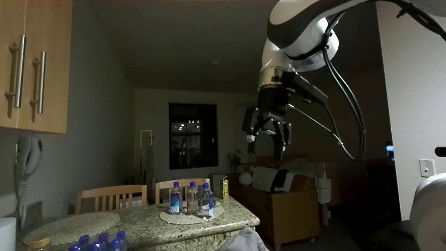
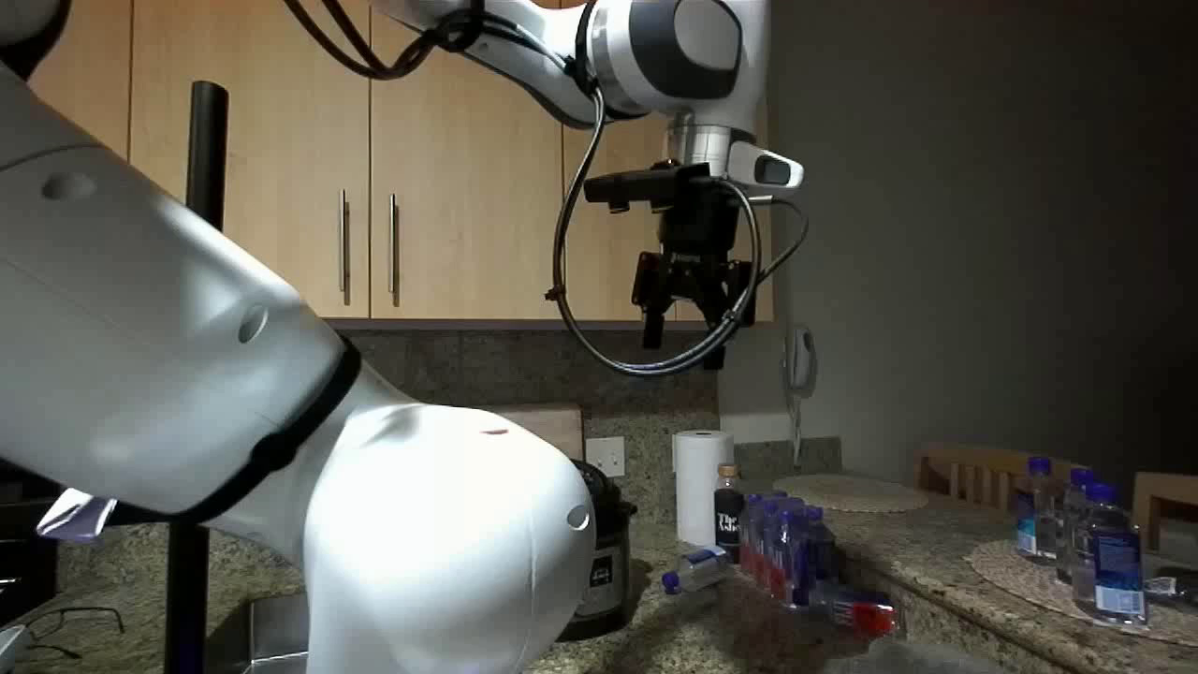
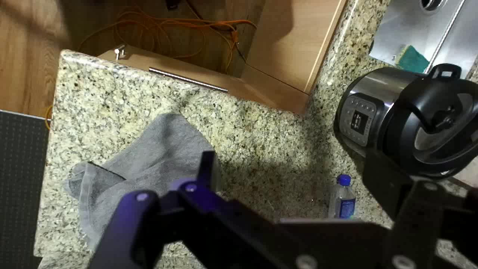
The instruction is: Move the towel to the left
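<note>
Towel [image 3: 149, 160]: laid rumpled on the granite counter [image 3: 108, 97], near an edge.
Gripper [image 1: 264, 151]: parted, nothing grasped — held high.
Counter edge [image 3: 53, 158]: towel could be dragged over if pulled too far — or dropped if pinched shallowly.

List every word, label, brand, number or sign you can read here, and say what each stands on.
"The": seemingly the top line on the dark brown-capped bottle, in an exterior view; the line below is too blurred.
Blue-capped bottles, standing and lying: print too blurred to read.
Yellow carton: print too small to read.
Pressure cooker: markings too blurred to read.
I can read nothing else.
</note>
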You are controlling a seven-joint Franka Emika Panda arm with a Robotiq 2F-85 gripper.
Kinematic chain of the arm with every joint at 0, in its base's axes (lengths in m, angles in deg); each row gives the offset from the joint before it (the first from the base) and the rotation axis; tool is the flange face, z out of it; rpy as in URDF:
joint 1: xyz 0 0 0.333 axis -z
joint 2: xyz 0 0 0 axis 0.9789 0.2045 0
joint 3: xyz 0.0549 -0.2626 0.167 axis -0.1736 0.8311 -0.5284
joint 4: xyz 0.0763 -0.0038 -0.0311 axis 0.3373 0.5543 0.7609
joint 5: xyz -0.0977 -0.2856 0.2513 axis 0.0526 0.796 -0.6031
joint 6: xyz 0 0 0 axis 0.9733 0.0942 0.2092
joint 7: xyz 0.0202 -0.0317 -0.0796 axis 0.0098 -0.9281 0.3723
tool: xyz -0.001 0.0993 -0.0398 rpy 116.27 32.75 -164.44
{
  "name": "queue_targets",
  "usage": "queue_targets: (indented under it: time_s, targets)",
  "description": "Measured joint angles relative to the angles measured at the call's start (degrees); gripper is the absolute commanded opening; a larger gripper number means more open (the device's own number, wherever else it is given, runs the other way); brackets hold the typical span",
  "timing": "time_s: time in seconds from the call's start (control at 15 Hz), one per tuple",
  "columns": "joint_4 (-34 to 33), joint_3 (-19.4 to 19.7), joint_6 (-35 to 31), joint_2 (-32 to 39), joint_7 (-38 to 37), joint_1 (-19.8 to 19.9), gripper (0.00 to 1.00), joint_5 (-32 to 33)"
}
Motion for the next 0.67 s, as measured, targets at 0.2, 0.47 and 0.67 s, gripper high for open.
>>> queue_targets:
  time_s: [0.2,0.47,0.67]
  targets:
    - [0.0,0.0,0.0,0.0,0.0,0.0,1.0,0.0]
    - [0.0,-0.1,-0.3,0.1,0.1,0.2,1.0,0.0]
    - [0.0,-0.1,-3.0,1.2,0.2,0.5,1.0,0.0]
